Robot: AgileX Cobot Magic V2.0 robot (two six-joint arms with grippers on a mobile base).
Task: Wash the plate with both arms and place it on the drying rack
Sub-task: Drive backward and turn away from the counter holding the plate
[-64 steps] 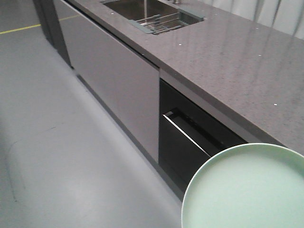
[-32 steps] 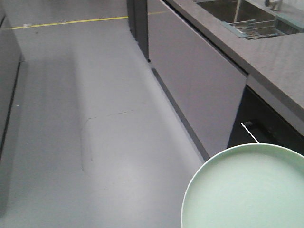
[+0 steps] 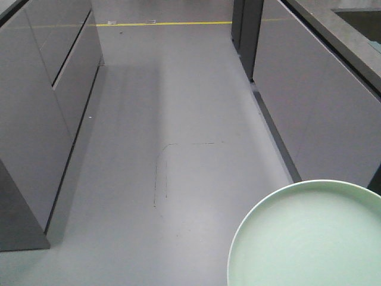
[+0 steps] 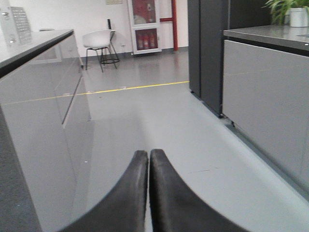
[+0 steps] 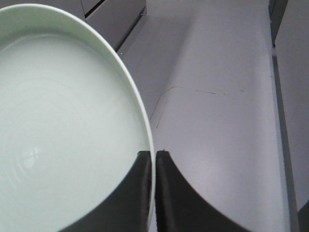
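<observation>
The pale mint-green plate fills the lower right corner of the front view. It also fills the left half of the right wrist view. My right gripper is shut on the plate's rim, one black finger on each side, and holds it over the floor. My left gripper is shut and empty, its two black fingers pressed together above the floor. The drying rack is out of view.
I look down an aisle of grey floor between grey cabinets on the left and the counter's cabinet fronts on the right. A yellow line crosses the floor far ahead. A white chair stands at the far wall.
The front view has swung left: most of the counter, sink and drying rack has left the picture, and the aisle and left cabinets have come in. The plate stays in the same corner.
</observation>
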